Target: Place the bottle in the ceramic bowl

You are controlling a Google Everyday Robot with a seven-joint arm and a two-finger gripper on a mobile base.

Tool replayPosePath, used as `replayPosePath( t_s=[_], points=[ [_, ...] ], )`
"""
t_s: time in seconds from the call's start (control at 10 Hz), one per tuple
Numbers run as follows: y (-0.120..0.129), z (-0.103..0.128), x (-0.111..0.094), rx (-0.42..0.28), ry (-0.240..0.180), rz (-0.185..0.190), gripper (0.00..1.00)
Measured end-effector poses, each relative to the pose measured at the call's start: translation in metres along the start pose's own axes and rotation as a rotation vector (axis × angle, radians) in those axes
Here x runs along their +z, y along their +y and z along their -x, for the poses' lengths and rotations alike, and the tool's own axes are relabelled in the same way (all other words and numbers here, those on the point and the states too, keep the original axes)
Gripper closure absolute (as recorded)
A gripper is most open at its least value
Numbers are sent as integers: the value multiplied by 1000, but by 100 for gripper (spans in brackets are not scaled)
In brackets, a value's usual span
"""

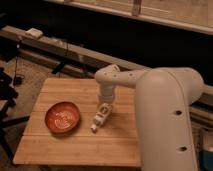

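Over the middle of the wooden table (65,90) hangs my claw (103,111), reaching down from my bulky white arm (165,115), which fills the right side of the view. My claw meets the upper end of the bottle (97,121). Whether I am clasping the bottle or only touching it, I cannot tell, because claw and bottle are both pale and run together where they meet.

The bottle is small and white and sits tilted, with its narrower cap end pointing down and to the left, toward the table's near edge. I cannot tell if the cap end rests on the wood or hangs just above it.

The ceramic bowl (62,117) stands upright on the left half of the table, round and shallow, orange-red with a pale swirl at its centre. The bottle is just to the right of the bowl, near its rim but apart from it, and nothing lies inside the bowl.

Beyond the table's far edge a long dark rail (75,50) crosses the view, with a small pale box (34,33) resting on it at the left.
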Motion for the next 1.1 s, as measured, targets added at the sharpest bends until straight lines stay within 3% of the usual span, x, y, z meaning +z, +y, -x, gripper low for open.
replayPosePath(
  t_s=[0.7,1.1],
  points=[
    [7,6,19,-45,29,-44,37],
    [4,8,24,-34,98,-66,75]
  ],
)
